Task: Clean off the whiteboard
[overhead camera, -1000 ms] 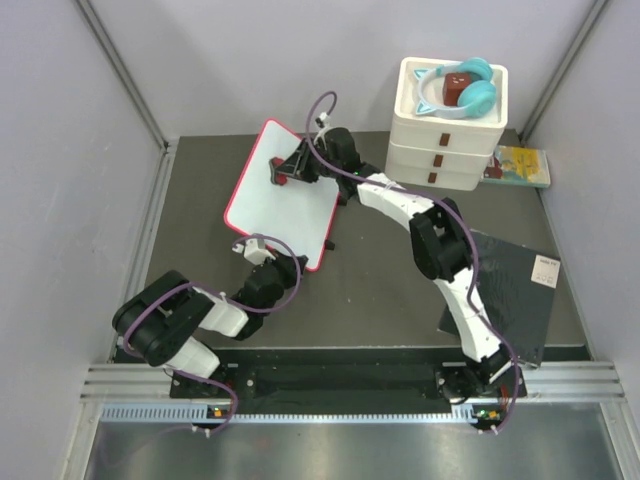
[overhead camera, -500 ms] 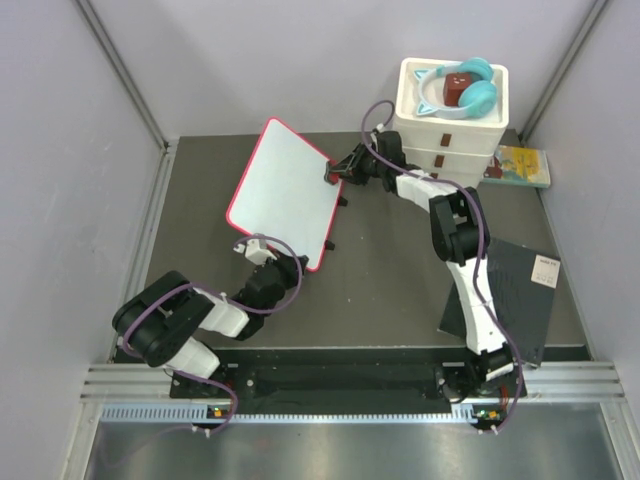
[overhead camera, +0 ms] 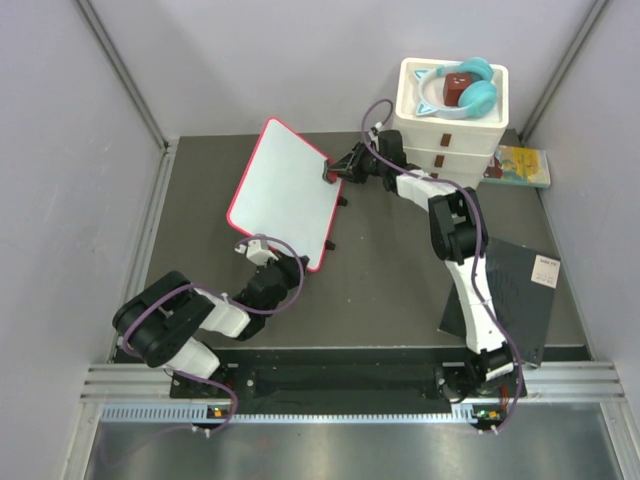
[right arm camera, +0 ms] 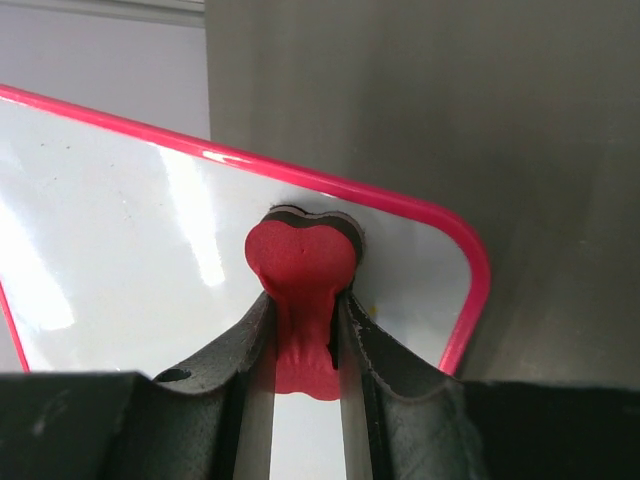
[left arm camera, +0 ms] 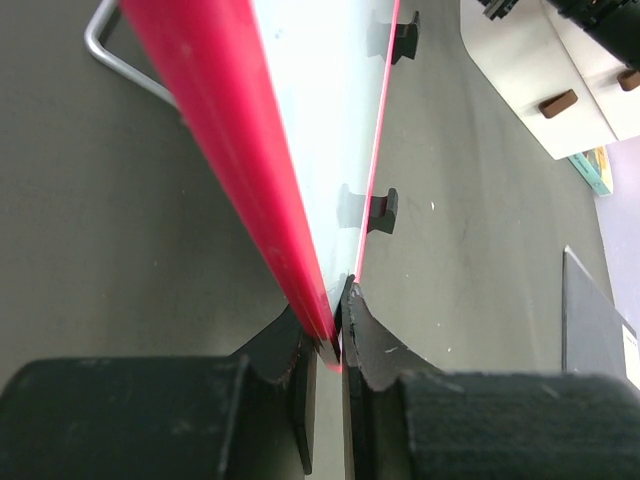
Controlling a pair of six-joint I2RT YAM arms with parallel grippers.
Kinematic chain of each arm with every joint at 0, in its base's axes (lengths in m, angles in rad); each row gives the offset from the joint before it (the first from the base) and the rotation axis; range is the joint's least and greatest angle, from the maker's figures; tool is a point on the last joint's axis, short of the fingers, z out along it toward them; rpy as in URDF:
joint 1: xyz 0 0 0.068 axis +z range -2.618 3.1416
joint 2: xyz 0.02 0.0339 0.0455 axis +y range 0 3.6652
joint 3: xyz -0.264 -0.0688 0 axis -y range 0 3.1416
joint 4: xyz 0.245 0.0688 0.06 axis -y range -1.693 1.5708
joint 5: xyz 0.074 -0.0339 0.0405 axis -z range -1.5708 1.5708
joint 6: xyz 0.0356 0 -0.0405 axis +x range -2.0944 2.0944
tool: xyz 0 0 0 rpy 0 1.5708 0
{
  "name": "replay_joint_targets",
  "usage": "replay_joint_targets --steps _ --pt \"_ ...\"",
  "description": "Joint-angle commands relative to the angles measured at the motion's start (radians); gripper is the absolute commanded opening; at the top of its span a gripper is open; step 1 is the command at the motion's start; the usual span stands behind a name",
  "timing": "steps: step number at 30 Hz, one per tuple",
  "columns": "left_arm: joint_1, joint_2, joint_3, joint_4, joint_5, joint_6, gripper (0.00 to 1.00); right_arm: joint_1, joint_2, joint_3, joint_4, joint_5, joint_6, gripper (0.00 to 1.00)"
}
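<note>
The whiteboard (overhead camera: pixel 283 190), white with a pink-red rim, stands tilted on the dark table left of centre. My left gripper (overhead camera: pixel 285 272) is shut on its near corner; the left wrist view shows the red rim (left arm camera: pixel 245 170) pinched between the jaws. My right gripper (overhead camera: pixel 333 172) is shut on a red heart-shaped eraser (right arm camera: pixel 303 275), pressed on the board (right arm camera: pixel 130 260) near its right corner. The board face looks clean there.
A white drawer stack (overhead camera: pixel 448 135) with teal headphones (overhead camera: pixel 462 88) on top stands at the back right. A book (overhead camera: pixel 520 165) lies beside it. A dark grey flat sheet (overhead camera: pixel 520 290) lies at the right. A metal stand leg (left arm camera: pixel 110 50) is behind the board.
My right gripper has swept the eraser from the board's upper middle to its right corner, and the right arm has drawn in somewhat. The left gripper has kept its hold.
</note>
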Motion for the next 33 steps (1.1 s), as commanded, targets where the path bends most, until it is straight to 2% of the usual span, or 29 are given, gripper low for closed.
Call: replay_joint_targets --steps 1,4,9,15,24,33 --pt "-0.025 0.070 -0.045 -0.446 0.065 0.142 0.00 0.076 -0.012 0.060 0.042 -0.051 -0.012 0.00" --pt "-0.029 0.067 -0.047 -0.448 0.062 0.140 0.00 0.091 -0.013 0.069 0.062 -0.064 -0.006 0.00" --pt "-0.032 0.069 -0.047 -0.453 0.054 0.137 0.00 0.114 -0.016 0.055 -0.016 -0.049 -0.063 0.00" --pt "-0.034 0.063 -0.050 -0.453 0.050 0.133 0.00 0.116 -0.049 -0.162 0.022 -0.029 -0.076 0.00" --pt "-0.035 0.052 -0.059 -0.437 0.050 0.136 0.00 0.117 -0.118 -0.399 0.093 -0.103 -0.121 0.00" --pt "-0.037 0.046 -0.062 -0.437 0.043 0.136 0.00 0.156 -0.187 -0.638 0.205 -0.106 -0.110 0.00"
